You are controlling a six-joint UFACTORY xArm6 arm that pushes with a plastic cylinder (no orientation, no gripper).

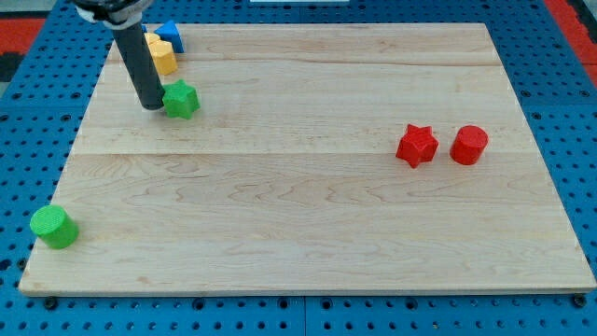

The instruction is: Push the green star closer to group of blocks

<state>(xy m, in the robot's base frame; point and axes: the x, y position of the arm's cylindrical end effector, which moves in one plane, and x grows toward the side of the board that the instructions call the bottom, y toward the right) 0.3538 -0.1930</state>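
My tip [150, 105] rests on the table [308, 215] at the view's upper left, just left of the green star [181, 99], touching or nearly touching it. There is no pincer on this rod. Just above the star sit a yellow block [161, 54] and a blue block [172, 37], partly hidden. A red star [416, 145] and red cylinder [469, 145] stand side by side at the right. A green cylinder [53, 227] sits at the lower left corner.
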